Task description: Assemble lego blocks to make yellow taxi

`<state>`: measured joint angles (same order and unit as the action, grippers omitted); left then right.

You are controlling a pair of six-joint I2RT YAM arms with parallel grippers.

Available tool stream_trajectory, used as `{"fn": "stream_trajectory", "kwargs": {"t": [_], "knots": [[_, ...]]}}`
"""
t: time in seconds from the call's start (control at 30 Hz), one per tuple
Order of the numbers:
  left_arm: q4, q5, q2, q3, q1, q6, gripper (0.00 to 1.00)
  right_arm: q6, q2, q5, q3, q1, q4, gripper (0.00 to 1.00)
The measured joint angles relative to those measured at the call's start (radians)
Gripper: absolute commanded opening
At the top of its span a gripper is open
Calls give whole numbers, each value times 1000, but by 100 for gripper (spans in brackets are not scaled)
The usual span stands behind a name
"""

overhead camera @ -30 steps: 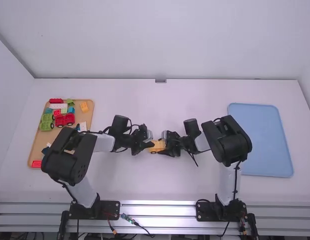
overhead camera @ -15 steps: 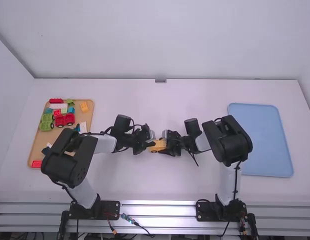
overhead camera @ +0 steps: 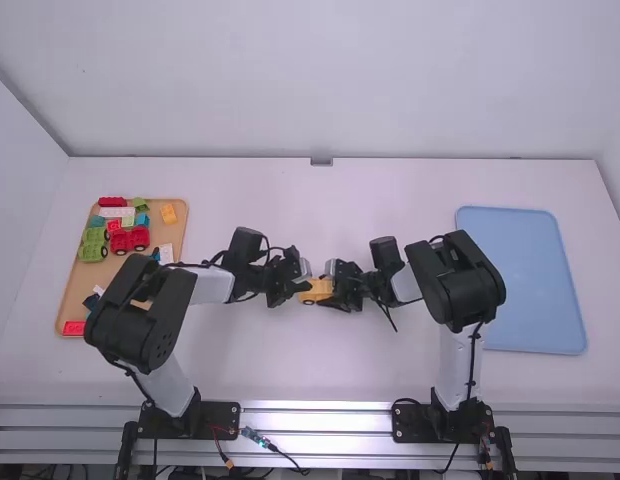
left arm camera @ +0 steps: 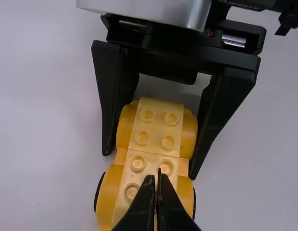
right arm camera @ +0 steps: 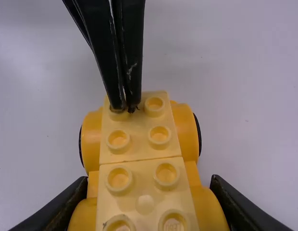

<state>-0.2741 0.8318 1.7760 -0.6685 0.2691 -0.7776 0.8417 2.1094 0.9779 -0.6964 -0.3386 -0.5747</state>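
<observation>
High view finds the yellow car mid-table

My left gripper and right gripper meet at it, between the tan tray and the blue tray.

Left wrist view: my left fingers are closed together, tips at the studded top; the right gripper grasps the car by both sides near one end.

Right wrist view: its fingers flank the car, while the left one's closed tips sit at an end stud.
</observation>
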Motion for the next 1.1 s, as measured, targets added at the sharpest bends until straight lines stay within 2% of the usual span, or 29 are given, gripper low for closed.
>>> {"fn": "stream_trajectory", "kwargs": {"t": [0.1, 0.23, 0.27, 0.3, 0.33, 0.37, 0.43, 0.47, 0.5, 0.6, 0.9, 1.1], "knots": [[-21, 10, -26, 3, -26, 42, 2, -1, 0, 5, 0, -2, 2, 50], [-37, -23, -146, 3, -63, 136, 2, -3, 0, 6, 0, -6, 2, 55], [-34, -43, -181, 3, -69, 167, 13, -3, 0, 7, 0, -6, 2, 57], [-31, -63, -204, 3, -71, 192, 44, -2, 0, 7, 0, -6, 3, 58], [-26, -93, -228, 3, -71, 234, 66, -2, 0, 6, 0, -6, 3, 66], [-24, -103, -233, 3, -71, 242, 66, -5, 0, 7, 0, -6, 3, 66], [-11, -149, -246, 3, -71, 291, 73, -2, 0, 6, 0, -6, 3, 78], [1, -173, -249, 3, -71, 314, 93, -2, 0, 7, 0, -6, 3, 86], [1, -180, -249, 3, -71, 312, 99, -6, 0, 6, 0, -6, 5, 88], [14, -219, -249, 3, -71, 345, 99, -3, 0, 8, 0, -6, 8, 100], [26, -242, -294, 3, -91, 445, 99, -41, -10, -43, -15, -6, 31, 99], [82, -246, -316, 3, -180, 509, 99, -48, -120, -192, -19, -6, 226, 99]]}}
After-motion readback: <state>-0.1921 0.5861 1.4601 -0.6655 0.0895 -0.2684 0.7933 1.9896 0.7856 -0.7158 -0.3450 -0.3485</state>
